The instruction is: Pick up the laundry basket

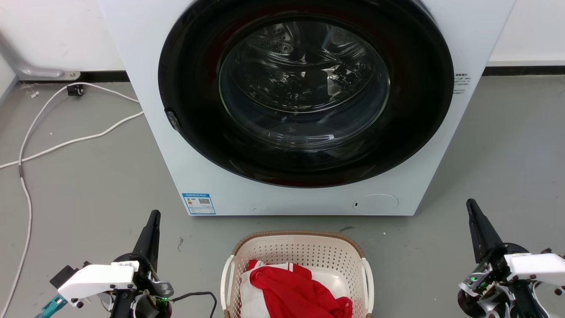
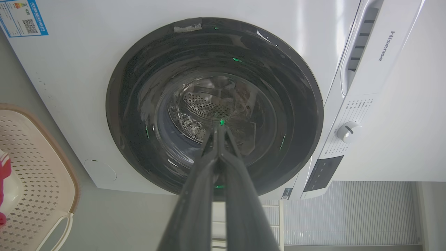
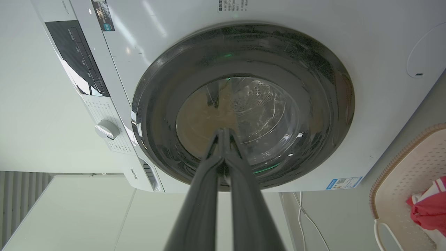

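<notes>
Head view: grey floor (image 1: 88, 185) flanks the laundry basket (image 1: 304, 254).

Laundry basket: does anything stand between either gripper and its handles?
Nothing visible does. The basket sits between the left gripper and the right gripper, both shut, with grey floor reaching each handle. A thin black cable curves beside the basket's left side. The washing machine stands behind.

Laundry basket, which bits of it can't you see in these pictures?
- Laundry basket, near end: cut off by the head view's bottom edge.
- Its floor: mostly hidden under red and white clothes.
- Most of it in both wrist views: cut off by the side edges.
</notes>
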Controlling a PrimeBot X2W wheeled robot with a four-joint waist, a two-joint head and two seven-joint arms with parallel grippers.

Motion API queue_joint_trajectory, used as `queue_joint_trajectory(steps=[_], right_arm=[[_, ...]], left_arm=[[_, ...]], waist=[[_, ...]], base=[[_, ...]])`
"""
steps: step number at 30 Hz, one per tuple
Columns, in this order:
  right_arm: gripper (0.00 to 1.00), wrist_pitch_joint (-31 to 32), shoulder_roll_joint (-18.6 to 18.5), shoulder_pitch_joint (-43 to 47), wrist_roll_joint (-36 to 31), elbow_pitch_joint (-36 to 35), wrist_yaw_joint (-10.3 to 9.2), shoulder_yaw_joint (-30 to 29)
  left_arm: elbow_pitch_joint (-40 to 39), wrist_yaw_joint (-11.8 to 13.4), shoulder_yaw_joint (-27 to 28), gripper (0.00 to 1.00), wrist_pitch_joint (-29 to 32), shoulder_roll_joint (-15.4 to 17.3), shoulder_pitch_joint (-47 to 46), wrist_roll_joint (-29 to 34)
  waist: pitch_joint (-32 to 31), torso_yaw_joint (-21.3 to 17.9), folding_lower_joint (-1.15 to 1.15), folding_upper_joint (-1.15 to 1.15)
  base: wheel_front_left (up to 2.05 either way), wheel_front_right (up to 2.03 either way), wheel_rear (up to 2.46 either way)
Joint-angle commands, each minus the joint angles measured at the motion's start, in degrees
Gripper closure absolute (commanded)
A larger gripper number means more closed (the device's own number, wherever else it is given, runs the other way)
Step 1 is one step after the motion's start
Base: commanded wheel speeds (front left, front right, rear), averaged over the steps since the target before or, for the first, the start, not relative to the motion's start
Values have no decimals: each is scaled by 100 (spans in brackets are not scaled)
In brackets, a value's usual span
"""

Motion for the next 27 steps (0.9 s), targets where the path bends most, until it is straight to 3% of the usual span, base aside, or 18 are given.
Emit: queue_joint_trajectory(steps=[1,27], right_arm=[[100,14,19,-61,-9,6,0,-9],[100,28,33,-64,-27,7,0,-30]], left_arm=[[8,-11,21,100,8,-10,-50,36],[7,-11,35,100,23,-16,-52,41]], waist=[[0,0,0,0],[0,0,0,0]], base=[[0,0,0],[0,0,0]])
